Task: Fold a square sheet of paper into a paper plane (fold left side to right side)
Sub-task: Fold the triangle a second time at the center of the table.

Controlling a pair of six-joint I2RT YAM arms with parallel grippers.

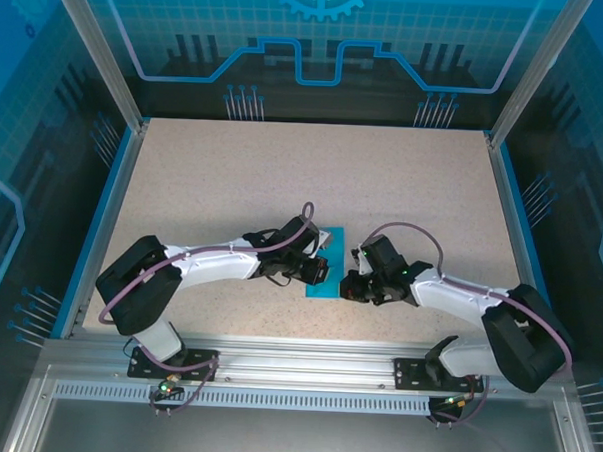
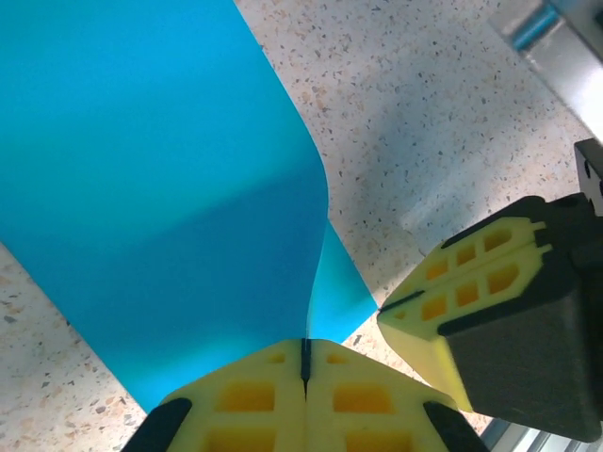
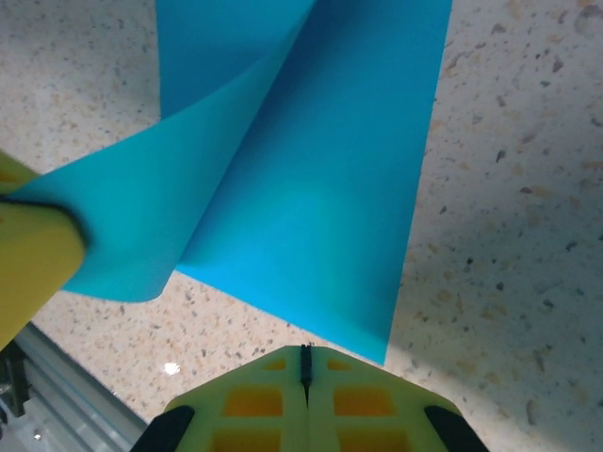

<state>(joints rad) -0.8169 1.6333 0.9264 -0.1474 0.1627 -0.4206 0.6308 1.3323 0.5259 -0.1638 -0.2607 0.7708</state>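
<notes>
Left claw [image 2: 304, 363] is pressed tight, pinching a lifted edge of the square sheet of paper [image 2: 141, 169], which curls up. Right claw [image 3: 304, 365] is pressed together too, its tip at the sheet's near corner. The sheet lies mid-way across the table [image 1: 284, 175], between both arms.

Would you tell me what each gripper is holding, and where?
Left gripper pinches the lifted edge of the teal square paper sheet; right gripper shut, holding nothing.

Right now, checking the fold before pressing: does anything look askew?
Yes. The square sheet of paper is not flat: the left gripper holds one edge lifted, so the flap curls over uncreased.
</notes>
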